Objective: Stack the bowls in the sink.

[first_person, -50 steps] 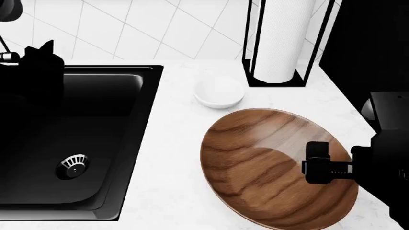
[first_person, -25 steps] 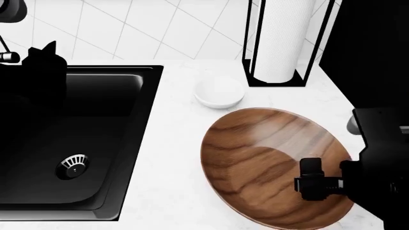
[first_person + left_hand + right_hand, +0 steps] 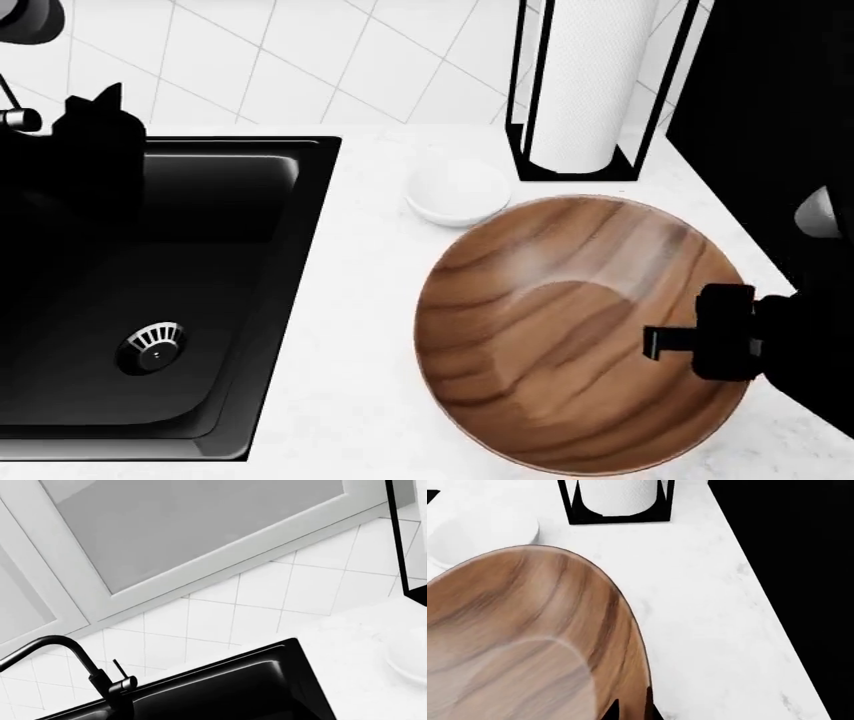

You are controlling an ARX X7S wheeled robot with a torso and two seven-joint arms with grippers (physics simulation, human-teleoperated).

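Observation:
The large brown wooden bowl (image 3: 561,330) is held off the white counter, right of the black sink (image 3: 240,250). My right gripper (image 3: 727,340) is shut on the bowl's right rim. In the right wrist view the fingertips (image 3: 610,712) straddle the rim of the wooden bowl (image 3: 514,640), with the gripper (image 3: 630,712) at the frame's edge. The small white bowl (image 3: 454,190) sits behind it, its near edge covered; it also shows in both wrist views (image 3: 467,535) (image 3: 408,655). My left gripper (image 3: 96,115) is a dark shape over the sink's back left; its jaws cannot be made out.
A paper-towel roll in a black stand (image 3: 587,80) stands at the back right, close behind the white bowl. The sink has a round metal drain (image 3: 151,345). A slim black faucet (image 3: 73,655) rises behind the sink (image 3: 253,690). The counter ends in black at the right.
My right gripper has risen with the wooden bowl: the bowl looks larger and rounder, has shifted toward the back, and now overlaps the white bowl's near edge. The left arm has barely moved.

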